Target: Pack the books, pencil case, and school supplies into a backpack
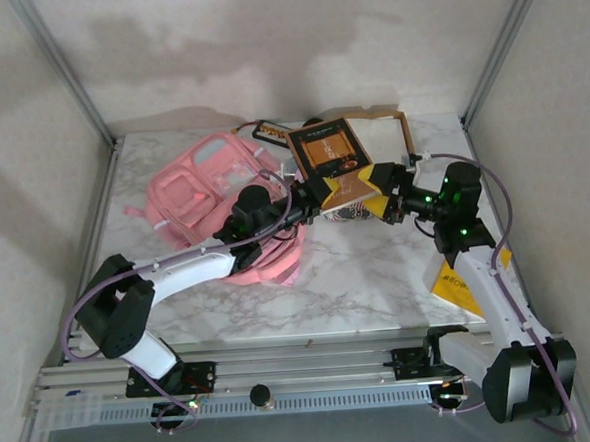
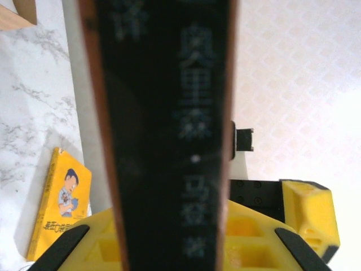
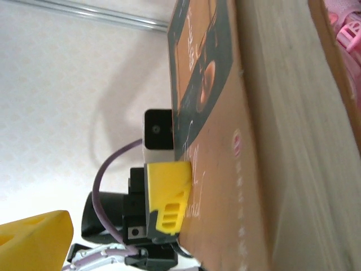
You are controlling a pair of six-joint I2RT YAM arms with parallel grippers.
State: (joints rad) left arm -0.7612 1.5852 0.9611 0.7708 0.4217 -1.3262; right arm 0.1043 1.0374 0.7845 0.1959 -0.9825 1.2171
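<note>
Books are numbering two, with one backpack, one cardboard tray and two grippers around them. The dark brown book (image 1: 328,147) is hanging tilted in the air above the marble table (image 1: 359,277), just beside the right edge of the backpack (image 1: 188,197) and in front of the cardboard tray (image 1: 388,135); its cover is showing an orange panel inside a dark border, with a lettered brown band along the lower part, and its black spine is carrying pale printed characters. The yellow book (image 1: 457,289) is lying flat at the right side of the table, partly under the right arm, with a cartoon figure showing on its cover. The backpack is lying on the left half of the table, pink with pale panels and pockets facing up.

The left gripper (image 1: 324,196) is clamping the dark brown book, its yellow fingers pressing nearly together on the two covers at the lower end. The right gripper (image 1: 381,192) is sitting at the book's lower right corner with its fingers spread wide and gripping nothing; the one finger in the right wrist view is standing well apart from the cover; whether the other is touching the book I cannot tell.
</note>
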